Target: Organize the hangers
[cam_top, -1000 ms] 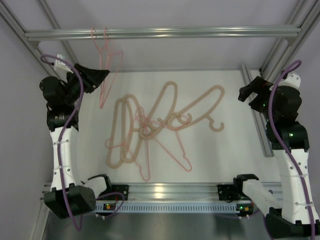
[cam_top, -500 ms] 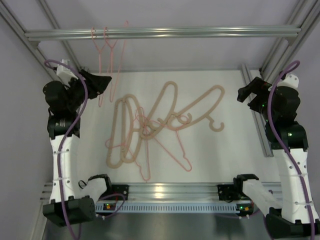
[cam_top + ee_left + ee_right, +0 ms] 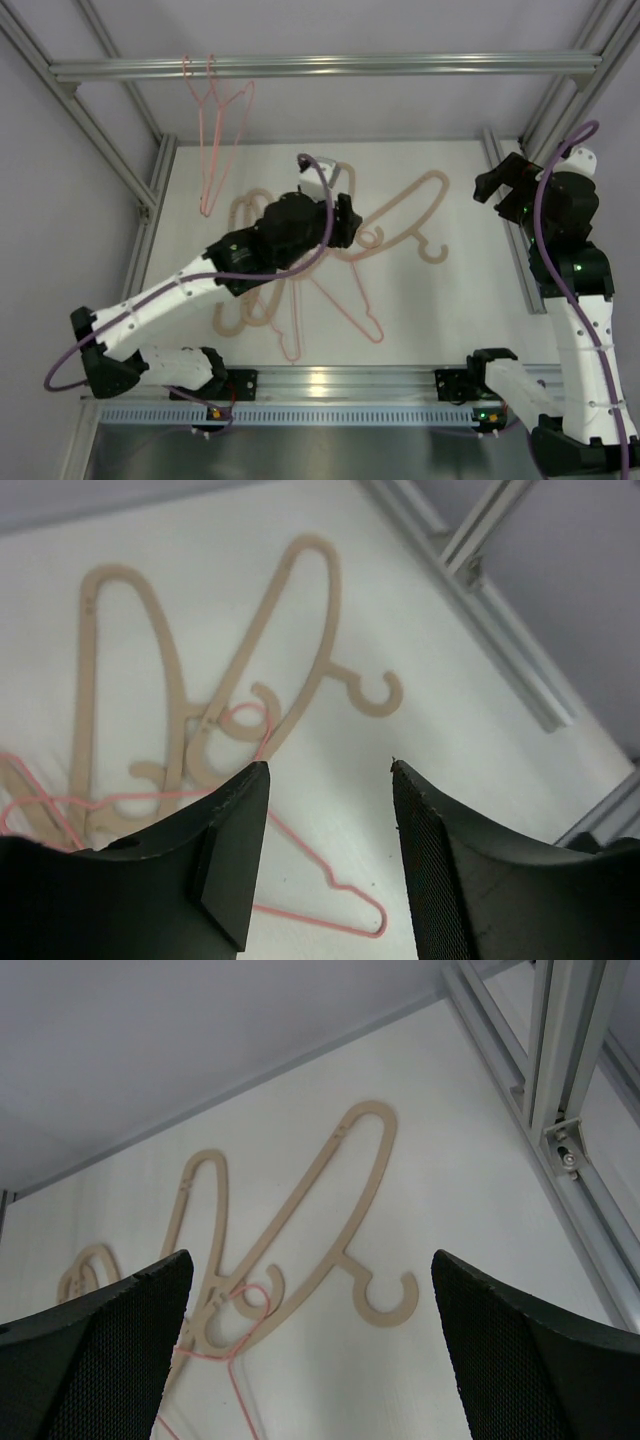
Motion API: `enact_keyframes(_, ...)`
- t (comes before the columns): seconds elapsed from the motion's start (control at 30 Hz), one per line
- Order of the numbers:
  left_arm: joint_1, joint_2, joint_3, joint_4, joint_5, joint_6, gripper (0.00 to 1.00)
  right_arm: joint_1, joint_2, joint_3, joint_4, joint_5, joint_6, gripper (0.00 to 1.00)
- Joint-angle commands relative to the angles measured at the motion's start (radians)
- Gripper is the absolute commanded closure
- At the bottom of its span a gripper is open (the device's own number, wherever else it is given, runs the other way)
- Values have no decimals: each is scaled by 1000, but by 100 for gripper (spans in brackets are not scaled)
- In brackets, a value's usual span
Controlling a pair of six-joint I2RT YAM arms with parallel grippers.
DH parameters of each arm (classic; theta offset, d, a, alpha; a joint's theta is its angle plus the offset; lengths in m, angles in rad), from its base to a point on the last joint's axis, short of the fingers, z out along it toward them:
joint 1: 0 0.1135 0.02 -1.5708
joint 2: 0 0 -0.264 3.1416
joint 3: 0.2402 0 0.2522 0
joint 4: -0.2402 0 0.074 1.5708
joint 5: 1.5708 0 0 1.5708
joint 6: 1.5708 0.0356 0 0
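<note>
Left fingers (image 3: pixel 232 852) parted, right fingers (image 3: pixel 105 1360) wide, both empty

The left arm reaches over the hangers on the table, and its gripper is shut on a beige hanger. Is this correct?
Not quite. The left gripper is open and holds nothing: the left wrist view shows bare table between its fingers. The left arm does reach over the hangers on the table.

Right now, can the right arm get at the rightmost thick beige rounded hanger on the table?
Probably yes. The rightmost thick beige rounded hanger lies flat, with its hook end bare and nearest the open right pincer. The left arm reaches over only its tangled far end.
</note>
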Motion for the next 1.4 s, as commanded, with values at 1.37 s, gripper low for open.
enact_keyframes(1.37, -33, 840, 41, -68, -331, -471, 80, -14, -45, -30, 32, -2, -32, 0)
